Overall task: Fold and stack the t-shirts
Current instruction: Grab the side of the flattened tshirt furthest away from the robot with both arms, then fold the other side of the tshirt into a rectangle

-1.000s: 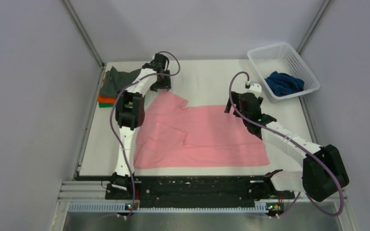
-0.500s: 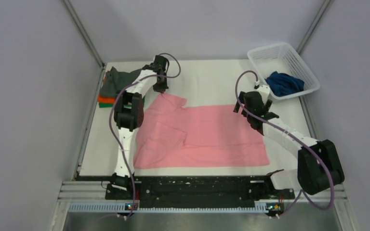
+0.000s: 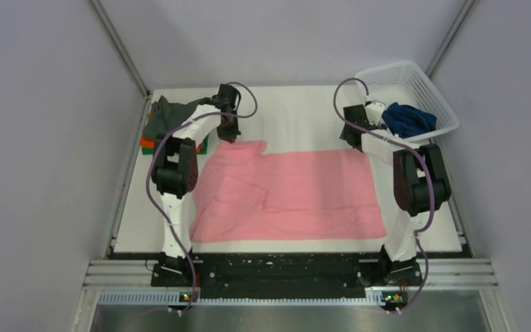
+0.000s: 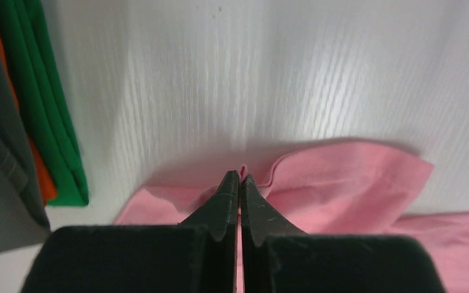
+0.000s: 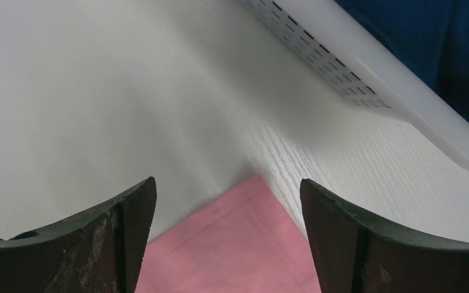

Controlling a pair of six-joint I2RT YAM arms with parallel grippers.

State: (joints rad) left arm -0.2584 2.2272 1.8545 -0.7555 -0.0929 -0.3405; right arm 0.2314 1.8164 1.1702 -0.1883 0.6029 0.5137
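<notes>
The pink t-shirt point(image 3: 297, 190) lies spread on the white table, its left part rumpled. My left gripper point(image 3: 229, 136) is at its far left corner, shut on a small fold of pink cloth point(image 4: 242, 169) between the fingertips point(image 4: 227, 186). My right gripper point(image 3: 357, 143) hovers open and empty over the shirt's far right corner point(image 5: 244, 244). The dark grey shirt point(image 3: 169, 113) lies on the orange point(image 3: 147, 142) and green point(image 3: 153, 148) shirts at the far left. The navy blue shirt point(image 3: 408, 119) lies in the basket.
The white lattice basket point(image 3: 418, 77) stands at the far right corner, its wall point(image 5: 366, 79) just beyond my right gripper. The shirt stack's edge point(image 4: 49, 122) is just left of my left gripper. Grey walls close in the table on three sides.
My right arm has come lower and turned near the shirt's far right corner by the basket. My left gripper has drawn the pinched corner slightly nearer.
</notes>
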